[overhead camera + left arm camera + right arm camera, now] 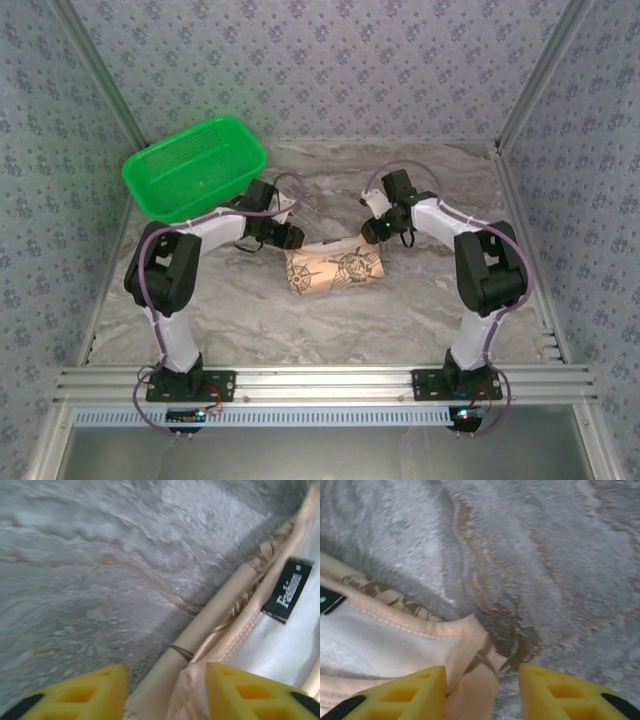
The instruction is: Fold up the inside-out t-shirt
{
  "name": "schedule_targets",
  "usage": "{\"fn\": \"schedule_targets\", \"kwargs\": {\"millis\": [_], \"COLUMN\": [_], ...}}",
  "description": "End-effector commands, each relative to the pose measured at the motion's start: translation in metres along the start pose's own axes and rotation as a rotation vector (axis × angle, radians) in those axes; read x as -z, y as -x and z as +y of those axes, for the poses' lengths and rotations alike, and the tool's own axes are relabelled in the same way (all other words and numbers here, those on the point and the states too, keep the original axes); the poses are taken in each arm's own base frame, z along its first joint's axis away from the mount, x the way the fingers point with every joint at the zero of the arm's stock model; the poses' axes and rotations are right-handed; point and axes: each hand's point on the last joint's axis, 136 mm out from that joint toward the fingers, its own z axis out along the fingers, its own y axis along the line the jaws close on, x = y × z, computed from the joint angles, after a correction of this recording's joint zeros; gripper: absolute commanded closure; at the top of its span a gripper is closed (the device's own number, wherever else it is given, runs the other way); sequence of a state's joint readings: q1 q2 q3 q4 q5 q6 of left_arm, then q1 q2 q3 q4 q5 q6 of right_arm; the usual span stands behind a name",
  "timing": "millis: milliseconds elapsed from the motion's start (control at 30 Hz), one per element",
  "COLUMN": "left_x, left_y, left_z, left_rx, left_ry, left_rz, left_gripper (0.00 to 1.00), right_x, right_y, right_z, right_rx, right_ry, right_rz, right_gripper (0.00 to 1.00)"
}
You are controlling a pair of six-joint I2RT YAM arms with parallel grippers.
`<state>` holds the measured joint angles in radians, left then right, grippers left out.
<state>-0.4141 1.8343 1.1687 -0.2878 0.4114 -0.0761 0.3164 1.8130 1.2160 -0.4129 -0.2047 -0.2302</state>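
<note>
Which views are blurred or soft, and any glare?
Top external: sharp, evenly lit, t-shirt print clear. Left wrist: table smeared, black label legible but soft. Right wrist: table soft too, hem fairly crisp. No hard glare.

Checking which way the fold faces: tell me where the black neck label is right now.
In the left wrist view the black label sits at the right, sewn on the pale inner cloth of the t-shirt, just inside its tan edge.
</note>
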Motion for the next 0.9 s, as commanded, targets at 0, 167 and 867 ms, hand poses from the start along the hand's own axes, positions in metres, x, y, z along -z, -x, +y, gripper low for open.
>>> {"fn": "schedule_targets", "kwargs": {"millis": [0,167,867], "left_x": [0.06,0.121,-0.015], "left_y": [0.042,0.057,-0.056], "left_z": [-0.004,-0.035,-0.042], "left_rx": [0.02,0.091,0.004], "left_ry": [0.062,0.03,0.251], "left_rz": [-0.169,-0.261,-0.428], "left_gripper": [0.5,0.42,0.52], "right_x": [0.047,0.101,-0.017], "right_y": [0.028,0.03,-0.044], "right_z": [-0.017,0.006,0.09], "right_rx": [-0.13,-0.313,-0.401], "right_ry": [-0.094,-0.071,-0.066], "right_rz": [-0.142,-0.239,-0.62], "right_gripper": [0.48,0.44,0.64]}}
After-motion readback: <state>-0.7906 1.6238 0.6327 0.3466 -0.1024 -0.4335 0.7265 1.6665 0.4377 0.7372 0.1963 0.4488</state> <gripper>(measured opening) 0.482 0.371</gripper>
